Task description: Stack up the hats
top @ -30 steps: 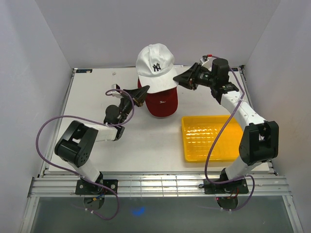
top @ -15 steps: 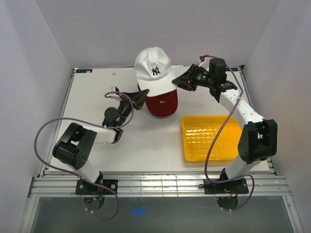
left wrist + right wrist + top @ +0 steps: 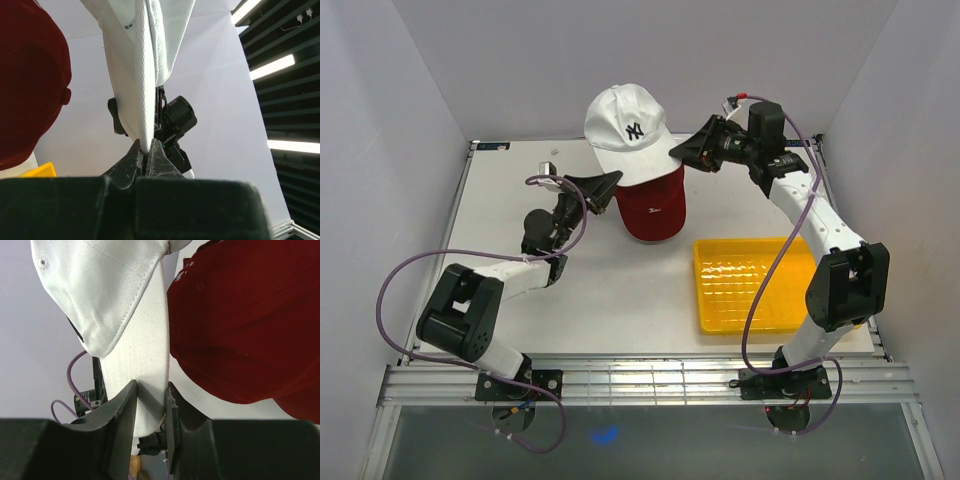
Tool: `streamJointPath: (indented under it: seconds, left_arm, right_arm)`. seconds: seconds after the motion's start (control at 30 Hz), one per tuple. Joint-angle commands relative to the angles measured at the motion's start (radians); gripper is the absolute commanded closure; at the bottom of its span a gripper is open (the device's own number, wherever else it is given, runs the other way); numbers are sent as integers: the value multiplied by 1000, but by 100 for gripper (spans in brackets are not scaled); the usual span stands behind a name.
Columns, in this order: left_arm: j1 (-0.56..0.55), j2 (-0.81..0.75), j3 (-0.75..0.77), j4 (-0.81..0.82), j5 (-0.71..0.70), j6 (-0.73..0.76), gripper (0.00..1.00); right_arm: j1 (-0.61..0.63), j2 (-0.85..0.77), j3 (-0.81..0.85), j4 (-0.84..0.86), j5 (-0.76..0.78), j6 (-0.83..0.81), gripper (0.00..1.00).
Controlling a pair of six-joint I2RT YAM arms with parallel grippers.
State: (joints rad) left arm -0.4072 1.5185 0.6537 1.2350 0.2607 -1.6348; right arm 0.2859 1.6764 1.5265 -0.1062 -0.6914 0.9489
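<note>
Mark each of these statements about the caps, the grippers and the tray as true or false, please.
1. The left gripper and the right gripper are both shut on the white cap. True.
2. The white cap lies inside the yellow tray. False: the two grippers hold it up in the air, away from the tray.
3. The red cap is lower than the white cap. True.
4. The logo on the white cap is red. False: it is dark.
5. The yellow tray is on the left arm's side of the table. False: it lies on the right arm's side.
</note>
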Motion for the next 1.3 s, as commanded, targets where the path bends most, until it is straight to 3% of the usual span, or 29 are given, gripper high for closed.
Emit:
streamJointPath:
  seconds: [0.0,0.97,1.27]
  left_arm:
    - [-30,-69,3,-45,195,46,100]
    - [-28,55,-48,-15,296,1,100]
    - [4,52,69,-101,324,30,100]
  right_arm:
    - [38,13,32,25,39,-70,73]
    - [27,-125,-183,17,158,-176,75]
    - [25,-90,-66,13,147,-162,75]
